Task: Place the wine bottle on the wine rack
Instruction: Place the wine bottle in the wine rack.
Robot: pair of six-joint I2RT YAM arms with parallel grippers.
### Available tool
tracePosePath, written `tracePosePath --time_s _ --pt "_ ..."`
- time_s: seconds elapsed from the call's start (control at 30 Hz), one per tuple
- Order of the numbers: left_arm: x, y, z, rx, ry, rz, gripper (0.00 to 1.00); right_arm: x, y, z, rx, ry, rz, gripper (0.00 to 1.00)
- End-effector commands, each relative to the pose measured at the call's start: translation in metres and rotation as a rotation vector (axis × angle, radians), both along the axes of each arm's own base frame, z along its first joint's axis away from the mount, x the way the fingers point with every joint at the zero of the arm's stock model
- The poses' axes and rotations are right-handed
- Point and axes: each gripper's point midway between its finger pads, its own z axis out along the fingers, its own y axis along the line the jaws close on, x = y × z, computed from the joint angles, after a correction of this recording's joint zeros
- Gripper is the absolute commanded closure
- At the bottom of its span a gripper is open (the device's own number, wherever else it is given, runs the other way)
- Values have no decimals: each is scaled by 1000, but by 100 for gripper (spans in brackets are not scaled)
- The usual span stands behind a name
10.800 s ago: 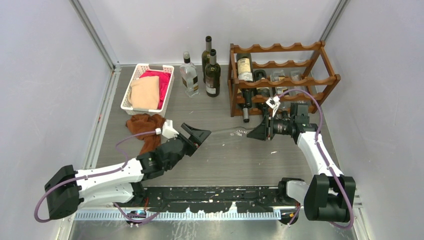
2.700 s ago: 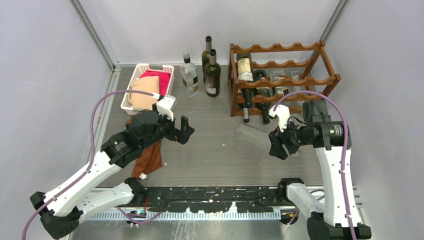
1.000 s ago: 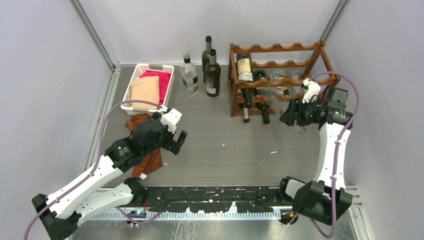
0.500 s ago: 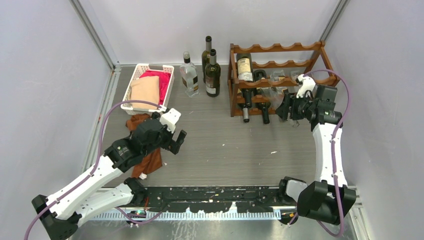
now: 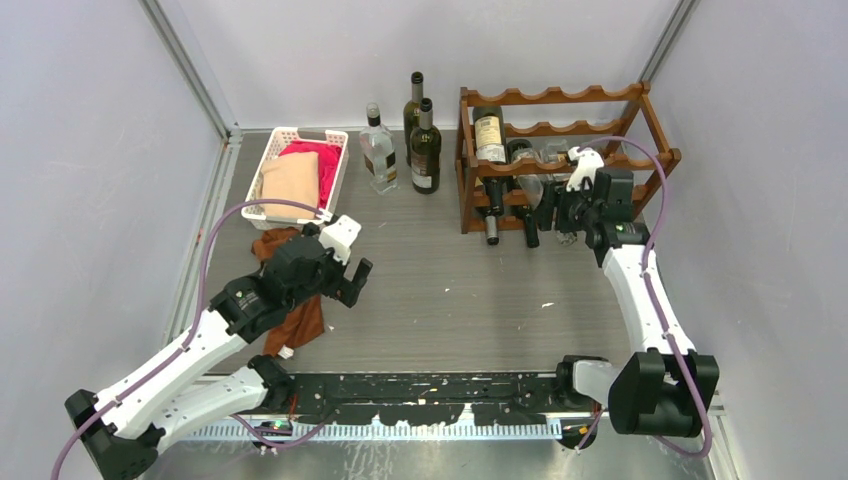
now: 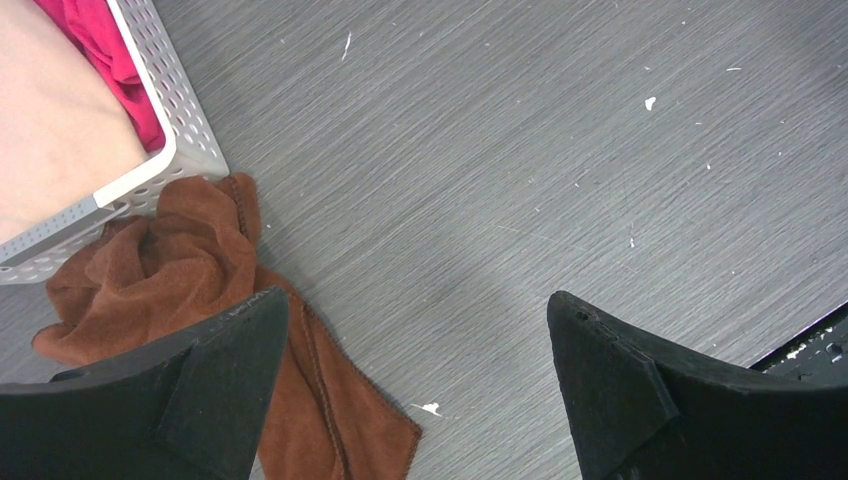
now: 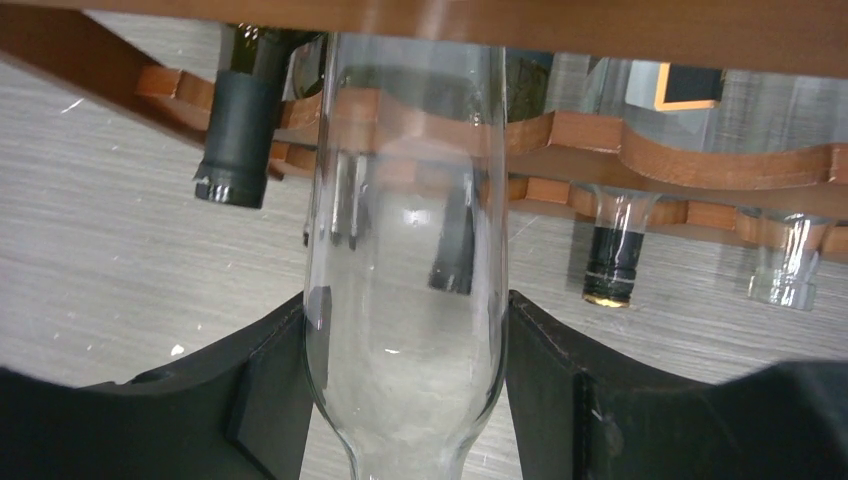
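The wine bottle (image 7: 405,250) is clear glass and lies lengthwise in my right gripper (image 7: 405,330), which is shut on its body near the shoulder. Its base end points into the wine rack (image 7: 660,160), passing under a wooden rail. From above, the reddish-brown wine rack (image 5: 560,95) stands at the back right, and my right gripper (image 5: 558,205) holds the bottle (image 5: 533,188) against its front, at the lower tiers. My left gripper (image 5: 358,275) hovers open over the table at centre left, nothing between its fingers (image 6: 590,330).
Several dark bottles (image 5: 489,135) lie in the rack, necks (image 7: 240,130) sticking out front. Three bottles (image 5: 425,150) stand left of the rack. A white basket (image 5: 275,150) of cloths sits at back left, with a brown cloth (image 6: 180,270) on the table under my left arm.
My right gripper has carried the clear bottle up to the rack's front, so its base now enters the rack. The left arm has moved leftward.
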Motion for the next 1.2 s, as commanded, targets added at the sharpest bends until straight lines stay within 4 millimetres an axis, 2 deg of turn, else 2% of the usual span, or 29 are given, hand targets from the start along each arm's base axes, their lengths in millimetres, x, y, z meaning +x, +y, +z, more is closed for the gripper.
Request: tracePosePath --time_s 0.0,0.2,0.27,0.53,0.73,0.77,0.9,1.17 --pt "4 -3 3 -10 -16 -10 0 38 -10 41 -27 -222 -84 99" --pt "6 -2 0 -2 -4 -6 0 56 -10 40 -15 -293 -123 99" --pt "6 -2 -1 -1 -3 -5 0 64 -9 47 2 -337 -134 99" --pt "8 -1 -5 13 6 -2 0 85 -5 52 35 -357 -154 98" --pt "8 -1 -7 16 11 -2 0 92 -5 45 40 -387 -180 97" --pt "8 -1 -7 18 12 -2 0 93 4 45 42 -402 -163 96" --pt "9 -2 -9 21 20 -4 0 96 11 46 33 -455 -165 96" --pt "8 -2 -10 22 25 -7 0 104 11 50 28 -507 -178 94"
